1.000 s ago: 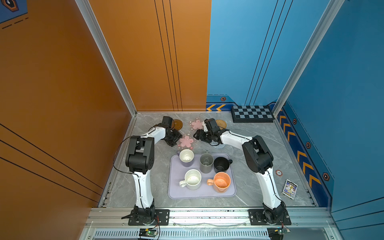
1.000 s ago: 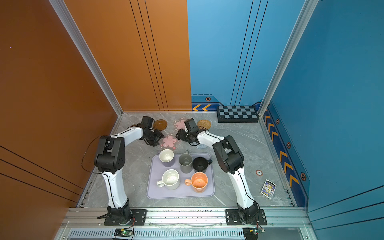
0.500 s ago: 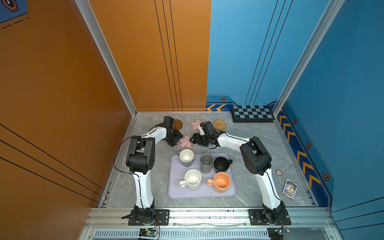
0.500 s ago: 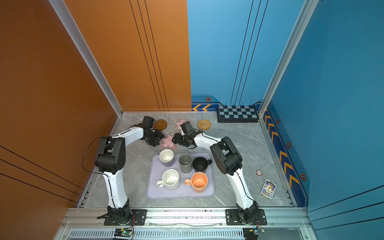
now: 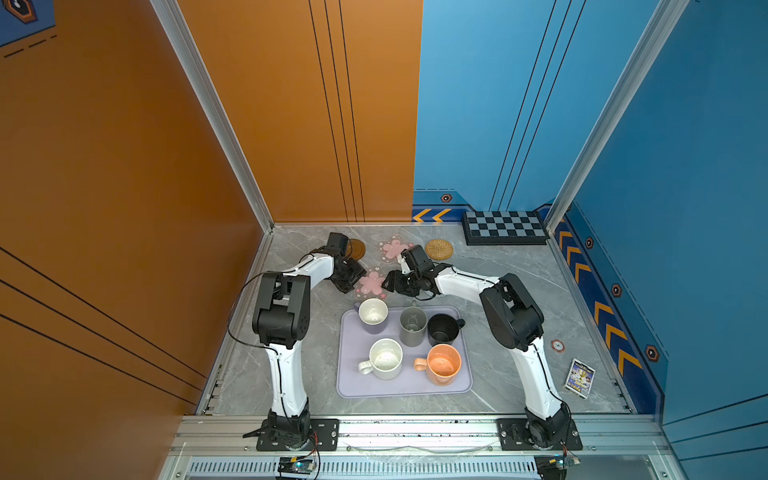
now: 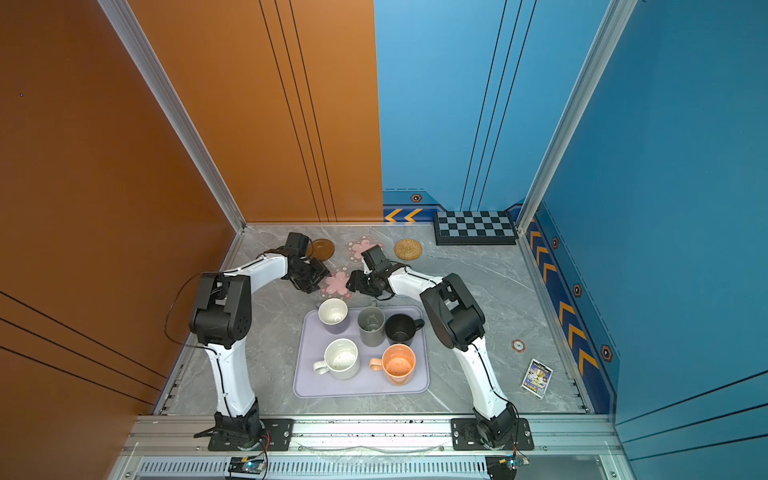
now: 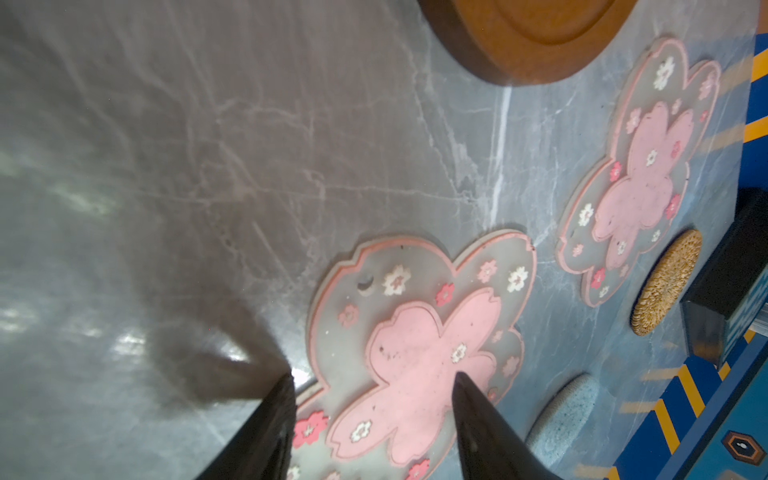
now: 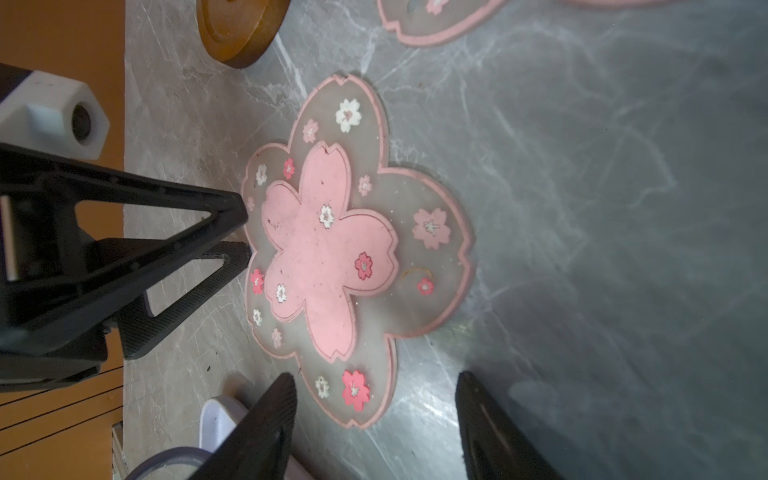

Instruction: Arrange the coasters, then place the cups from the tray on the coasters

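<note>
While both sets of jaws are standing partly open and gripping nothing, the left gripper (image 7: 372, 380) and the right gripper (image 8: 376, 376) are flanking the near pink flower coaster (image 5: 371, 282), which is lying flat just beyond the tray (image 5: 403, 388), seemingly to square it into the row. Behind it the wooden disc (image 5: 356, 248), second flower coaster (image 5: 392, 248) and rattan coaster (image 5: 439, 249) are lying in line; the cups (image 5: 386, 359) are all sitting on the tray.
</note>
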Controlling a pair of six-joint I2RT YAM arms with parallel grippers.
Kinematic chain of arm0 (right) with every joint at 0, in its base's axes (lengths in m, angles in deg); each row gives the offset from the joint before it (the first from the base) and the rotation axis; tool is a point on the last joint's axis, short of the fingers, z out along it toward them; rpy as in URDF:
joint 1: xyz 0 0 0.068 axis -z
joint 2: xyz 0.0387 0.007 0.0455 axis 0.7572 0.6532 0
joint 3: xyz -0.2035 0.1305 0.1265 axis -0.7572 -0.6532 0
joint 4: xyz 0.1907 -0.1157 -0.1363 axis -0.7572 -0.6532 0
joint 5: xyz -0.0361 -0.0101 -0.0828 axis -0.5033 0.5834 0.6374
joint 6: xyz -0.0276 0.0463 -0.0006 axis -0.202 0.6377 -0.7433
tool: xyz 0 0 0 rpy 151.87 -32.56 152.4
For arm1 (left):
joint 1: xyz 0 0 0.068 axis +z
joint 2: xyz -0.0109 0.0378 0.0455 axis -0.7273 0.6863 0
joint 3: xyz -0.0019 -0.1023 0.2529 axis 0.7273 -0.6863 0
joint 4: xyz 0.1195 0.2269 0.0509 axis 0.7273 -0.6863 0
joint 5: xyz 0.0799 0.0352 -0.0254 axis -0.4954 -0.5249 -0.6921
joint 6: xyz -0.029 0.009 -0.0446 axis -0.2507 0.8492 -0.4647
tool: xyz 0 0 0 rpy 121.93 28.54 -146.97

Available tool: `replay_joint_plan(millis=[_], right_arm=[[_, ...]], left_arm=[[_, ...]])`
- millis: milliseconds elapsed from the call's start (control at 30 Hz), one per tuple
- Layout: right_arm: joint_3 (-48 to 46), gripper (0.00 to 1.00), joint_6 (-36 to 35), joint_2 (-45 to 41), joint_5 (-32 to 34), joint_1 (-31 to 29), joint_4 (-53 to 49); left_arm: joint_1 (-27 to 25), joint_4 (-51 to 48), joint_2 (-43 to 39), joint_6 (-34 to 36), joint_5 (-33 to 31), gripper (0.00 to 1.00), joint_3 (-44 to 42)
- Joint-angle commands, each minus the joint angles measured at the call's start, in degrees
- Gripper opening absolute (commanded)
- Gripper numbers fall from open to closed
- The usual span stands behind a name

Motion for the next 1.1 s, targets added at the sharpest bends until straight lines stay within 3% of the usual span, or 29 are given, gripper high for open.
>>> replay_joint_plan(millis=[0, 733, 1067], right_arm=[[2.2, 0.63, -0.3, 2.4, -0.1, -0.9, -2.2], [7.3, 0.63, -0.3, 6.4, -0.8, -0.4, -2.2], [3.5, 0.63, -0.9, 3.9, -1.0, -0.2, -2.5]], left_arm=[[-0.9, -3.1, -0.6, -1.1, -1.6, 0.61, -2.0], [-0.3, -0.1, 0.6, -4.2, -1.3, 0.61, -2.1], [0.8, -0.1, 1.0, -3.7, -1.3, 0.61, -0.5]])
